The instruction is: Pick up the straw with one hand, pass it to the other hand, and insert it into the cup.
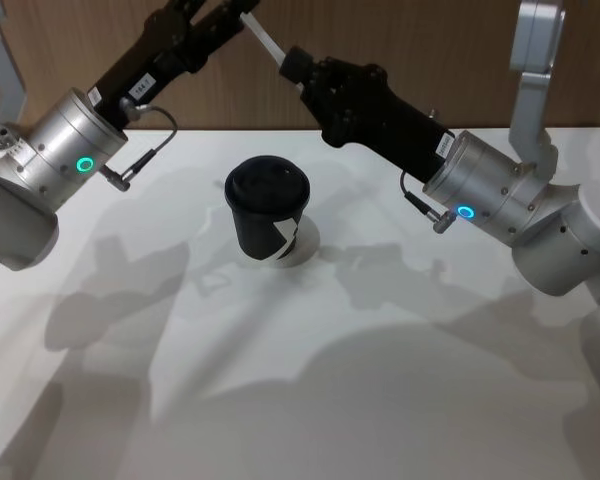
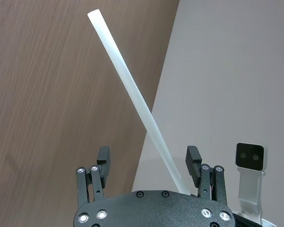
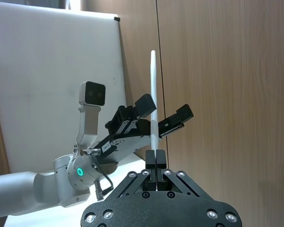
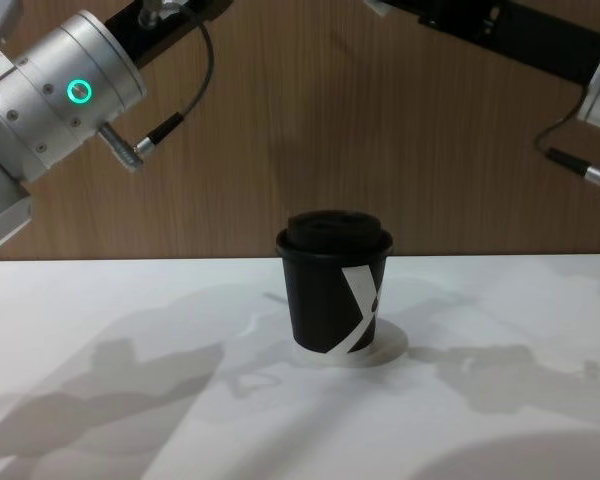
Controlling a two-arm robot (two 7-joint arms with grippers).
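Overhead, the right tool (image 3: pixel 155 155) is pinched shut on the straw (image 3: pixel 153 80), gripping it near one end so that most of its length runs out past the fingertips. The straw is thin, straight and plain white. Just beyond, the left tool (image 2: pixel 148 155) faces it with its fingers (image 2: pixel 103 157) spread wide. The straw passes between them, closer to one finger than the other. The left wrist view shows a gap on either side of the straw, and the straw's far end free against the wood-panelled wall (image 4: pixel 280 130). The right wrist view shows the clamp itself and the left tool's fingers flanking the straw farther along. In the head view both dark forearms reach up and meet near the top edge, with a short white stretch of straw between them. Well below both tools the cup (image 1: pixel 267 210) stands upright on the white desk (image 1: pixel 380 400). It is black with a black lid on, a white angular mark on its side and a pale rim at its base. The chest view shows it side-on, with an arm on either side high above its lid.
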